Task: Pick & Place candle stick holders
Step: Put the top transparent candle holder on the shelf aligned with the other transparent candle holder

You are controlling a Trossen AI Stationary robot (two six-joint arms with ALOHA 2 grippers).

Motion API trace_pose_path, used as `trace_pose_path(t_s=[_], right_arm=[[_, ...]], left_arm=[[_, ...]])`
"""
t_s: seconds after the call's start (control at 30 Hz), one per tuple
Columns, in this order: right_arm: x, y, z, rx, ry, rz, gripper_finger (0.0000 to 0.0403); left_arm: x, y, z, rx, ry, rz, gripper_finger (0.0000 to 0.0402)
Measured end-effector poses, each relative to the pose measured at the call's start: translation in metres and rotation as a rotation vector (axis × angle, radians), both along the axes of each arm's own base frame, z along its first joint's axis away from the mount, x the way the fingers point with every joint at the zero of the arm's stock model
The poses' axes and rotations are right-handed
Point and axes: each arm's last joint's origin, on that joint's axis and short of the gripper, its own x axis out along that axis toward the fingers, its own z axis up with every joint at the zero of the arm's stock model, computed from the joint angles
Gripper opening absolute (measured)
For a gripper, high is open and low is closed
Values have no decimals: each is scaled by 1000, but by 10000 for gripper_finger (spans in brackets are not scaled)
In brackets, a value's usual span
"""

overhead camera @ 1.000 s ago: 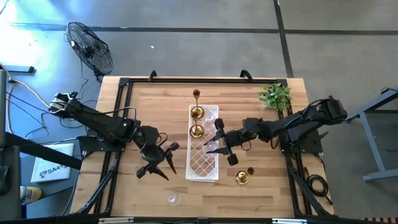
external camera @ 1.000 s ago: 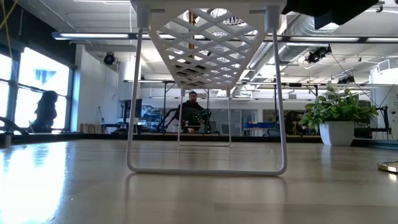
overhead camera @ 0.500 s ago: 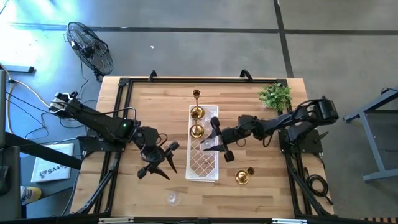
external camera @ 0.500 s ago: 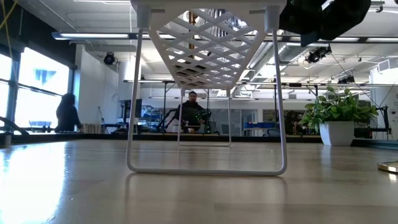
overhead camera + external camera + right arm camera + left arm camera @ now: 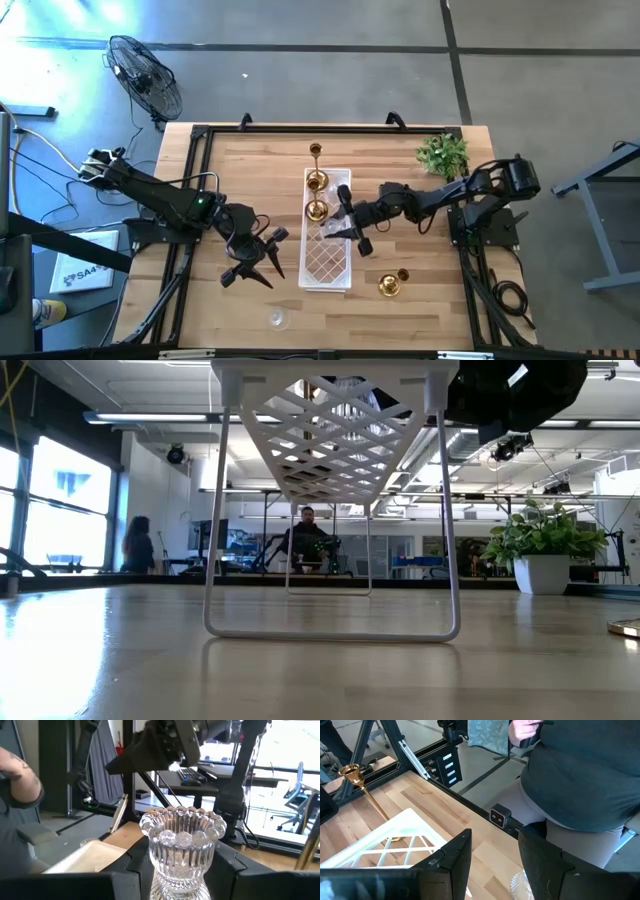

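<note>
My right gripper (image 5: 343,222) is shut on a clear glass holder (image 5: 182,845) over the middle of the white lattice tray (image 5: 327,262). Two brass holders (image 5: 316,183) (image 5: 316,211) stand in the tray's far half. The tall thin-stemmed one stands at the tray's far end. Another brass holder (image 5: 389,284) stands on the table right of the tray. Another clear glass holder (image 5: 278,318) stands near the front edge. My left gripper (image 5: 252,264) is open and empty, left of the tray. My right gripper has the clear glass holder between its two fingers (image 5: 134,866), on the ribbed body below the beaded rim (image 5: 165,870). The fingers come about level from the table's right side. The holder stands upright in the hold. Whether its base touches the tray is hidden.
A small green plant (image 5: 443,154) in a white pot stands at the far right corner. A black frame (image 5: 205,135) runs around the table. A person stands close to the table's near edge in the left wrist view (image 5: 580,775). There is bare wood left of my left gripper.
My right gripper has carried the clear glass holder toward the table's left and a little toward the far edge, from the tray's right rim to over the tray. My left arm has kept still.
</note>
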Motion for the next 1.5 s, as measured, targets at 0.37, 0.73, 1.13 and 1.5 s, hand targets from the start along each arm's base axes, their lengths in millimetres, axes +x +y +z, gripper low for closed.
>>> trace_pose_path(t_s=[0.37, 0.73, 1.13, 1.5], right_arm=[[1, -1, -4, 0, 33, -12, 120], [1, -1, -6, -1, 55, -30, 120], [1, -1, -6, 6, 64, -30, 120], [1, -1, -7, 8, 78, -29, 120]], left_arm=[[0, 0, 0, 1, 4, -1, 158], [-1, 0, -2, 8, 25, -1, 158], [-1, 0, -3, 10, 30, -1, 158], [0, 0, -4, 11, 37, -1, 158]])
